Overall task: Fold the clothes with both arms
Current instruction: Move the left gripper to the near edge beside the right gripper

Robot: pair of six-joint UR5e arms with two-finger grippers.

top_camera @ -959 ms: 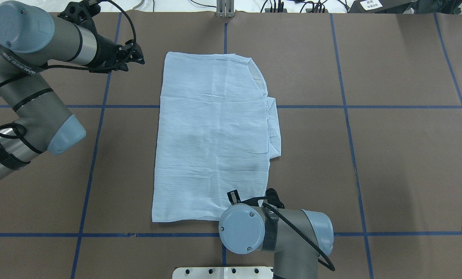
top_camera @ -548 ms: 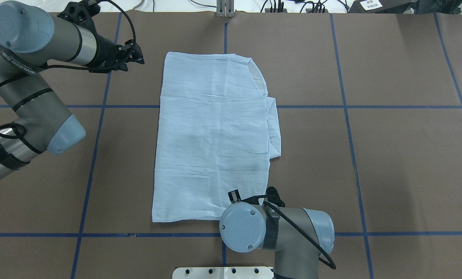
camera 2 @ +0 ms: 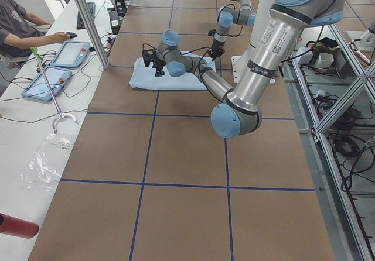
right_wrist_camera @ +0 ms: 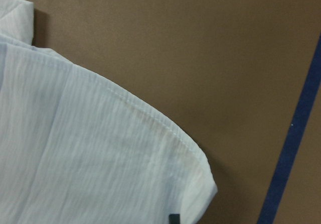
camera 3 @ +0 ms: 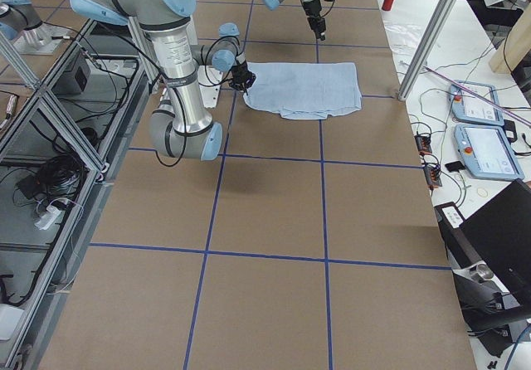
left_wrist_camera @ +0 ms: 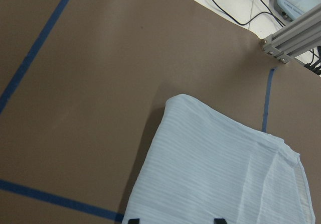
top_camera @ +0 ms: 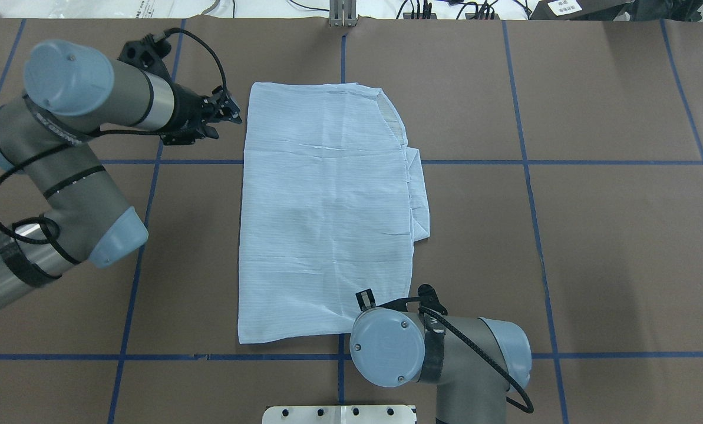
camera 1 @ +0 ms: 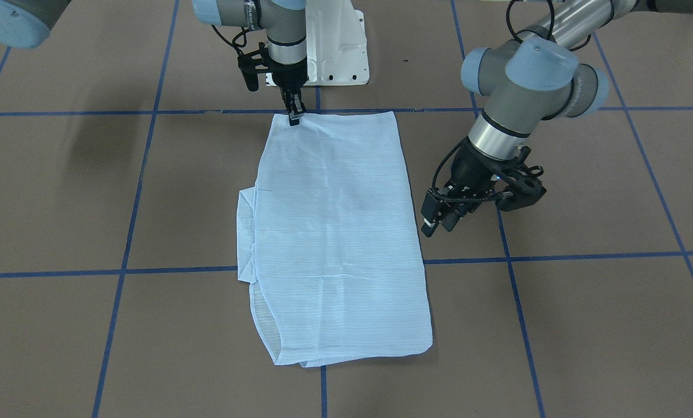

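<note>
The pale-blue striped shirt (top_camera: 327, 206) lies folded into a long rectangle in the middle of the brown table, with a folded part sticking out on its right side. It also shows in the front view (camera 1: 334, 232). My left gripper (top_camera: 232, 112) hovers open just beside the shirt's far-left edge; the left wrist view shows its two tips wide apart over the shirt (left_wrist_camera: 215, 174). My right gripper (camera 1: 294, 118) points straight down, shut on the shirt's near right corner (right_wrist_camera: 190, 184). In the overhead view the right wrist hides it.
The white pedestal base (camera 1: 334, 46) stands at the table's near edge behind the right gripper. Blue tape lines (top_camera: 528, 162) grid the table. An aluminium post (top_camera: 342, 15) stands at the far edge. An operator (camera 2: 17, 27) sits by tablets (camera 2: 70, 53) beyond the far edge.
My left arm has swung right and nearer, bringing its gripper up to the shirt's far-left edge. My right arm shifted slightly right and back, and the shirt's near edge shifted with it.
</note>
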